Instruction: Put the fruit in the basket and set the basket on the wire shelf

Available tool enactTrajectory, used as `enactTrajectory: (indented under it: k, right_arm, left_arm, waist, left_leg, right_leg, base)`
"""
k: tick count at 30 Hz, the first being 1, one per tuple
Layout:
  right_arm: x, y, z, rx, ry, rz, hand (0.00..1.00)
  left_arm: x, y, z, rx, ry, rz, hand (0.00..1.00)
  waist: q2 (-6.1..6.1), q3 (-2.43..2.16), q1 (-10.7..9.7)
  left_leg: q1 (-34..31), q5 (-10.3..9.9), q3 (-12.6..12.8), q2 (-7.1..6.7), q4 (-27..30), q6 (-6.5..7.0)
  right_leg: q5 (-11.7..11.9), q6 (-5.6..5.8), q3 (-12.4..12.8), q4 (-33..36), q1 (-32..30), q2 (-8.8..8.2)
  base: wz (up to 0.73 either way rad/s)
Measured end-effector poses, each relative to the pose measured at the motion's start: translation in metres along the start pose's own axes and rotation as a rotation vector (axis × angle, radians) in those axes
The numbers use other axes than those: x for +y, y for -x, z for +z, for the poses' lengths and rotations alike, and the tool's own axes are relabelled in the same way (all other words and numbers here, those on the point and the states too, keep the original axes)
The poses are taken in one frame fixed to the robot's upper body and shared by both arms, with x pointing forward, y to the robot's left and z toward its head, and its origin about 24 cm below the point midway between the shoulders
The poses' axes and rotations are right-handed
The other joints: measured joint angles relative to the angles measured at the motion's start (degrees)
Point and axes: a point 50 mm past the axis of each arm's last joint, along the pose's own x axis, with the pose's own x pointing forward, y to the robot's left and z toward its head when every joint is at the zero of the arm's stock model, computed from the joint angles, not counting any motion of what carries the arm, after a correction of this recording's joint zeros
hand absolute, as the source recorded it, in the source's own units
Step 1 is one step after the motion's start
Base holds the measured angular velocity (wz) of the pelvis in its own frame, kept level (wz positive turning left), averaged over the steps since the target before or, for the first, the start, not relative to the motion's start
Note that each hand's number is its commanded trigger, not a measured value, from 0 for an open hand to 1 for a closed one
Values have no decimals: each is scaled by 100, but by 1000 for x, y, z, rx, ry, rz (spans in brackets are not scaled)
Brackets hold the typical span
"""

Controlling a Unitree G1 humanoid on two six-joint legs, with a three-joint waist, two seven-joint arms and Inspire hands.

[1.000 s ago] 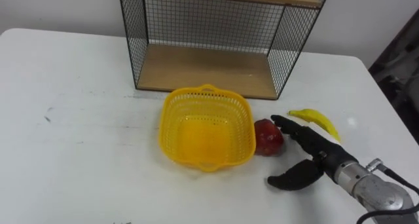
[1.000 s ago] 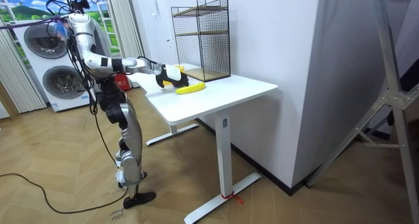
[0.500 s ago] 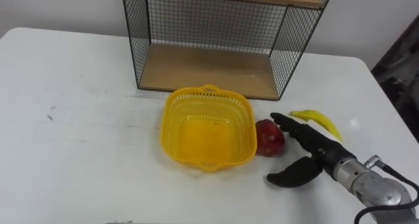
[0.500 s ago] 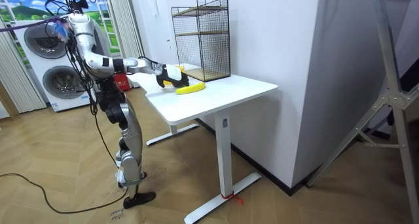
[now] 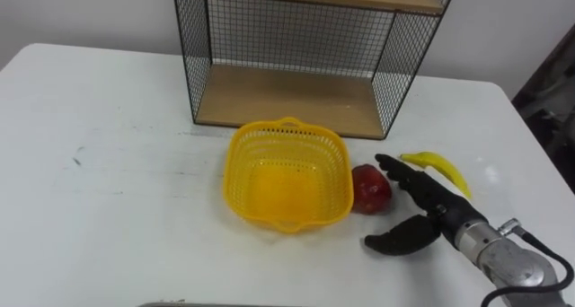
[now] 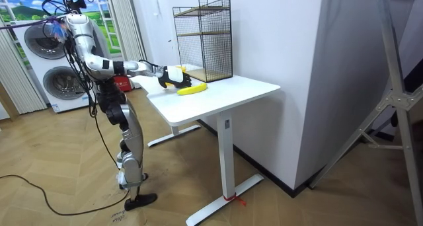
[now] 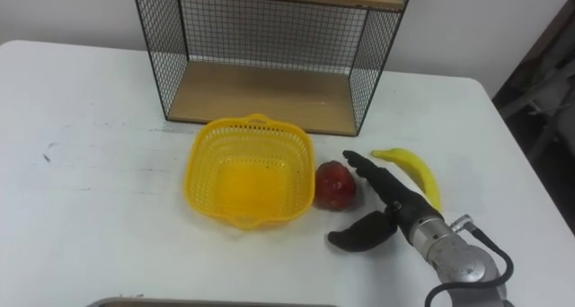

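The desk's (image 5: 108, 163) left half is open. The wire shelf (image 5: 287, 96) walls the rear edge, the yellow basket (image 5: 247, 177) before it. Red fruit (image 5: 369, 188) and banana (image 5: 434, 166) flank the right robot hand (image 5: 438, 217).

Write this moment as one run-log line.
right hand open beside red fruit | banana on table | basket empty | wire shelf behind basket

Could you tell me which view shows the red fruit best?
The right eye view: the round red fruit lies unobstructed between the yellow plastic basket and right hand. Left eye view: similar. Room view: too small to tell.
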Motion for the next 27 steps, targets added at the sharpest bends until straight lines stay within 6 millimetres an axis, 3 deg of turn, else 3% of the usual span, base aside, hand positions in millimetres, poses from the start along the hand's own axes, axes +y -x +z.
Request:
enactTrajectory:
  k: [14, 27]
  right_arm:
    - [0, -1, -3, -17, -85, -40, 0]
    - [0, -6, -4, -20, -132, -55, 0]
  left_arm:
    - [0, 0, 0, 0, -17, 5, 0]
    - [1, 0, 2, -3, -72, 8, 0]
  waist:
    - [-94, 43, 9]
    - [-85, 27, 16]
  left_leg:
    - [-14, 0, -46, -10, -28, 1]
    - [-9, -1, -50, -3, -16, 1]
  right_leg:
    - [32, 18, 0, -196, 78, 18]
    - [38, 15, -5, -189, 87, 22]
  base:
    - [0]
    - [0]
